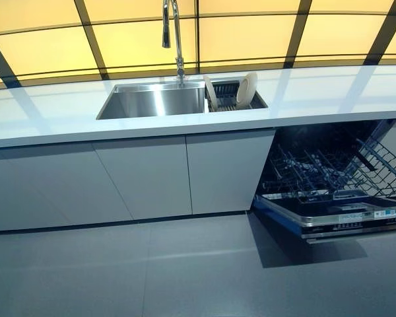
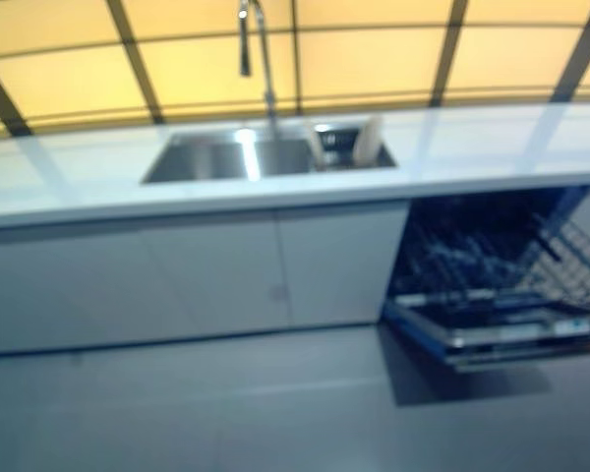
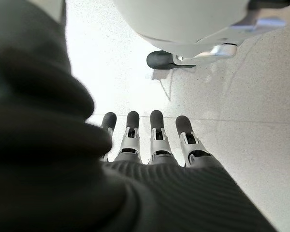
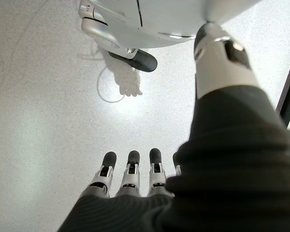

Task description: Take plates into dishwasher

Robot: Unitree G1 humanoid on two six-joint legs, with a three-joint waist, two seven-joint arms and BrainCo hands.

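Observation:
Two pale plates [image 1: 247, 90] stand on edge in a dark rack [image 1: 228, 96] in the right part of the steel sink [image 1: 152, 100]. The dishwasher [image 1: 333, 178] under the counter at the right is open, its door [image 1: 336, 214] folded down and its wire rack [image 1: 343, 168] pulled out, with nothing in it that I can see. Neither hand shows in the eye views. My left hand [image 3: 154, 145] hangs over the floor with straight fingers and holds nothing. My right hand [image 4: 130, 179] hangs likewise, fingers straight and nothing in them.
A tall tap [image 1: 173, 33] rises behind the sink. The white counter [image 1: 46, 112] runs the full width above pale cabinet doors [image 1: 142, 175]. Grey floor [image 1: 152, 271] lies between me and the cabinets. The lowered dishwasher door juts out into the floor at the right.

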